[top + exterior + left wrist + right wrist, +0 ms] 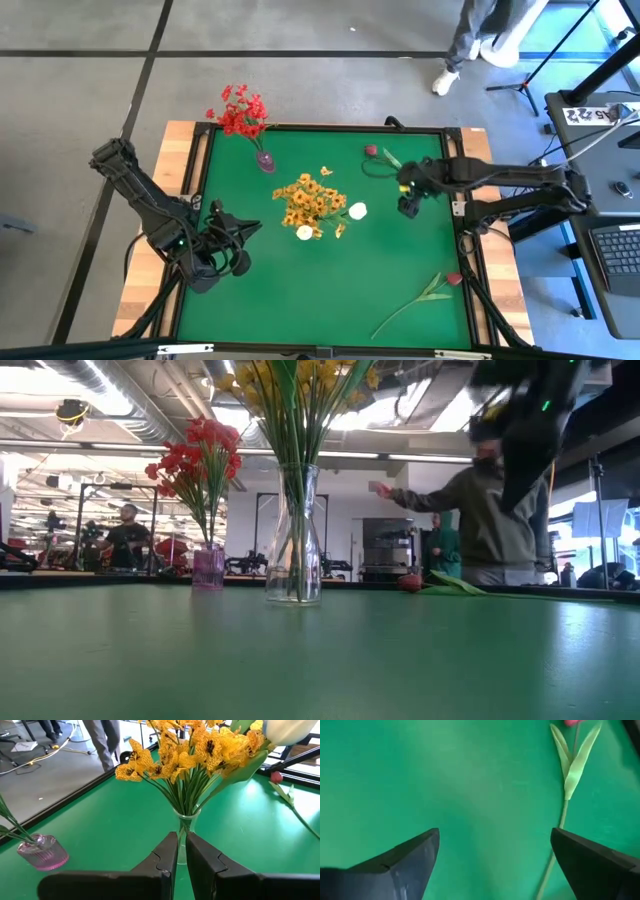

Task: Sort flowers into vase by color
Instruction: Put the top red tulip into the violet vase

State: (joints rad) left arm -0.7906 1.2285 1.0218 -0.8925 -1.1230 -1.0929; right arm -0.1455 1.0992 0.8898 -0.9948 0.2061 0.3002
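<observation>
A clear glass vase (pixel 293 550) in the middle of the table holds yellow-orange sprays (pixel 310 200) and two white tulip buds (pixel 357 211). A small pink vase (pixel 265 160) near the far edge holds red clusters (pixel 240 112). One dark pink rose bud (pixel 371 151) lies by the far edge, its stem (pixel 561 820) flat on the mat. A second pink-budded stem (pixel 430 295) lies at the near right. My right gripper (pixel 495 840) hovers open above the far rose's stem, pointing down. My left gripper (pixel 182 842) is shut, left of the clear vase and aimed at it.
The green mat has a raised dark rim (pixel 330 127) on a wooden table. Bare mat lies between the clear vase and the near edge. People stand in the room beyond the far edge (pixel 485 520), and a tripod and desk stand right of the table.
</observation>
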